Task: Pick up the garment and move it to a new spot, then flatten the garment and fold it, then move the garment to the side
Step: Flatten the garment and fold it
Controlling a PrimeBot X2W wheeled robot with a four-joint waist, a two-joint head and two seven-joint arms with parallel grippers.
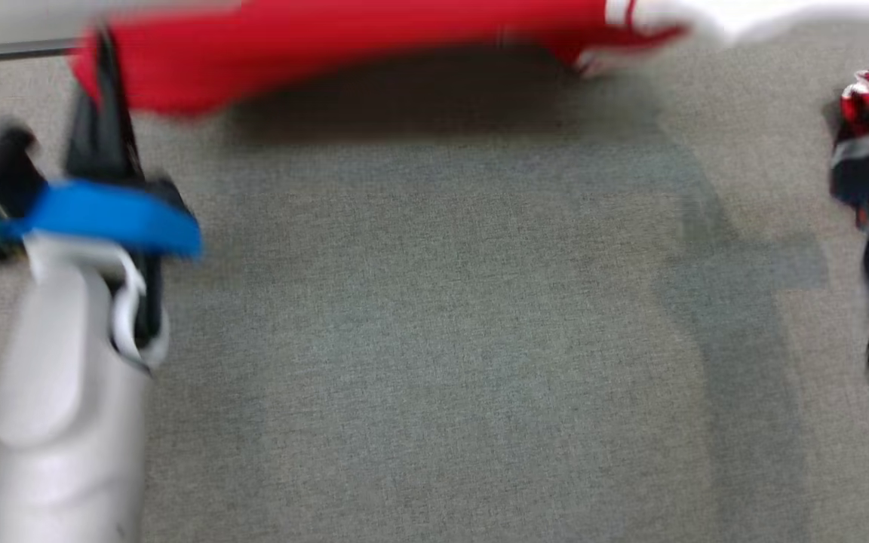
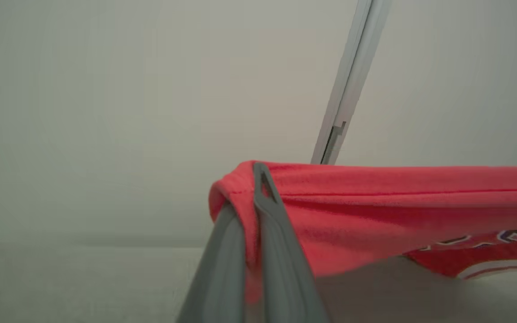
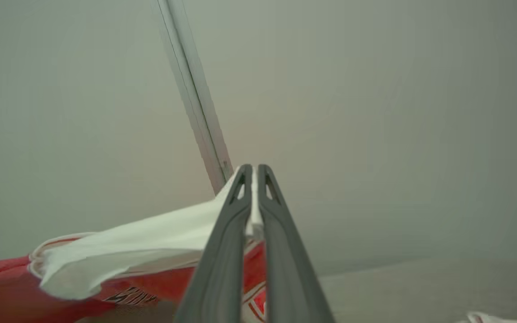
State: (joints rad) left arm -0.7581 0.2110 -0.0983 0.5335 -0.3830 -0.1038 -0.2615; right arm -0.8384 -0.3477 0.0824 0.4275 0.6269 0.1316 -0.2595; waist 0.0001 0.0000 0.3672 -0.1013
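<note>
The garment [image 1: 374, 45] is red with a white part at its right end and hangs stretched above the grey table, casting a shadow below it. My left gripper [image 2: 251, 179] is shut on a red edge of the garment [image 2: 375, 211], and fabric wraps over its fingers. In the head view the left gripper [image 1: 105, 53] stands at the garment's left end. My right gripper [image 3: 253, 172] is shut on the white part of the garment [image 3: 151, 237]. Printed lettering shows on the hanging red cloth in both wrist views.
A grey fabric-covered table [image 1: 434, 339] spreads below the garment. A bunched red, white and dark cloth [image 1: 861, 105] sits at the right edge beside my right arm. A pale wall with a slanted white strip [image 2: 348, 89] stands behind.
</note>
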